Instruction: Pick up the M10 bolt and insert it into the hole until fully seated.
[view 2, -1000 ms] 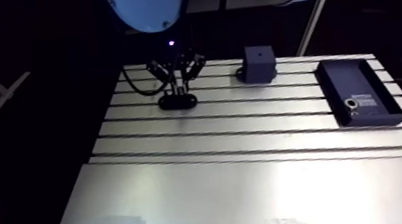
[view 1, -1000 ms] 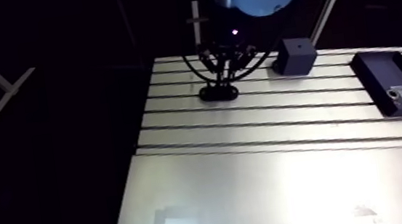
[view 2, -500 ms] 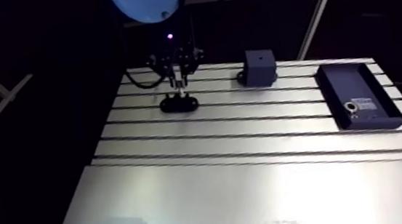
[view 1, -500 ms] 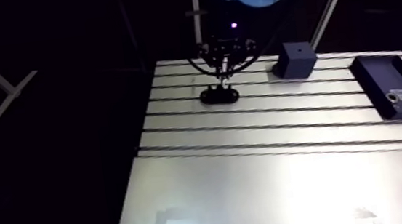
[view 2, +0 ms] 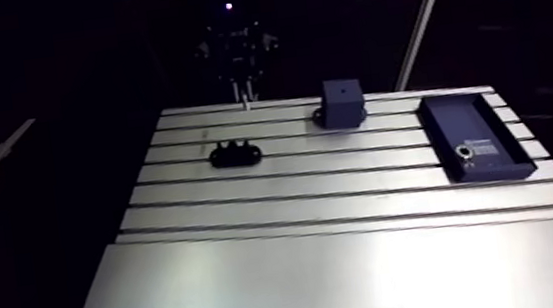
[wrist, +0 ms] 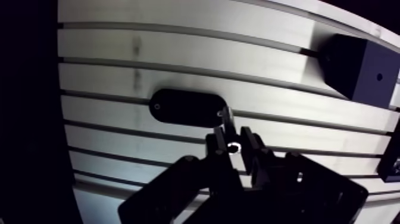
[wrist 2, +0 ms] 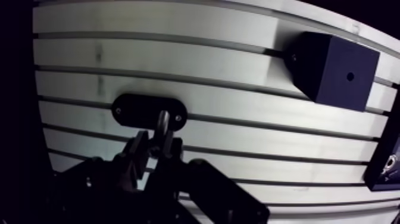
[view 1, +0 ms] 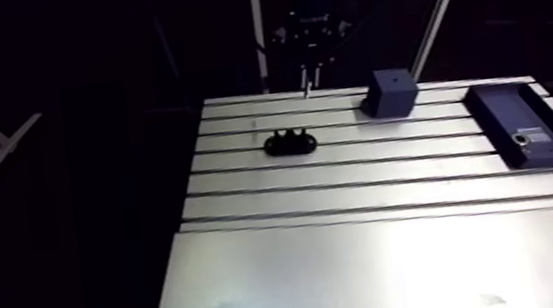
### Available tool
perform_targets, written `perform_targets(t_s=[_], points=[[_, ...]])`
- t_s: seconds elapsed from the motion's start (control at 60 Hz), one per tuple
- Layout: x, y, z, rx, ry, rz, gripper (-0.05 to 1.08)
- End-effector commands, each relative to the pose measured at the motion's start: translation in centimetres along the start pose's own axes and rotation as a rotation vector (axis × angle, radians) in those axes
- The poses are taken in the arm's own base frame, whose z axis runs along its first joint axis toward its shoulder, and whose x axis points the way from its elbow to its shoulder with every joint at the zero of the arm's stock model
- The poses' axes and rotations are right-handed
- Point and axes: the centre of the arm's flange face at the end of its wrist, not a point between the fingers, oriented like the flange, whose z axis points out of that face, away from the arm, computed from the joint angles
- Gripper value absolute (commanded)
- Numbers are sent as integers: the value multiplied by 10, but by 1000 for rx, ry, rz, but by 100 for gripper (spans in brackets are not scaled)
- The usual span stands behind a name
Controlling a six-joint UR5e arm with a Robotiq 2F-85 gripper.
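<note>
The slotted aluminium table (view 1: 374, 255) shines pale, its grooves running side to side. At its right edge lies a shallow black rectangular tray (view 1: 507, 108), with a small metal ring lying at its near end. A matte black cube-shaped block (view 1: 389, 91) sits by the far edge. Nearer the left edge is a low black oval holder (view 1: 289, 143) with bumps on top. The pincer (wrist: 234, 143) hangs over the holder, fingers nearly closed and clamped on the bolt (wrist: 228, 122). The bolt is bright metal, its long axis upright, shank pointing down, clear of the table.
</note>
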Motion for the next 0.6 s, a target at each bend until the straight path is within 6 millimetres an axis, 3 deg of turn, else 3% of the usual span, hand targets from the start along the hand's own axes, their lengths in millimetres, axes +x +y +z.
perform_targets(t_s=[0.017, 0.117, 0.133, 0.15, 0.183, 0.333, 0.4, 0.6], points=[[18, 35, -54, 6, -36, 54, 107], [26, 57, -70, 9, -41, 80, 108], [29, 68, -73, 10, -42, 93, 108], [29, 68, -73, 10, -42, 93, 108], [38, 89, -71, 17, -60, 116, 108], [55, 110, -70, 24, -96, 137, 108], [68, 132, -73, 29, -101, 163, 108], [90, 146, -78, 38, -140, 176, 108]])
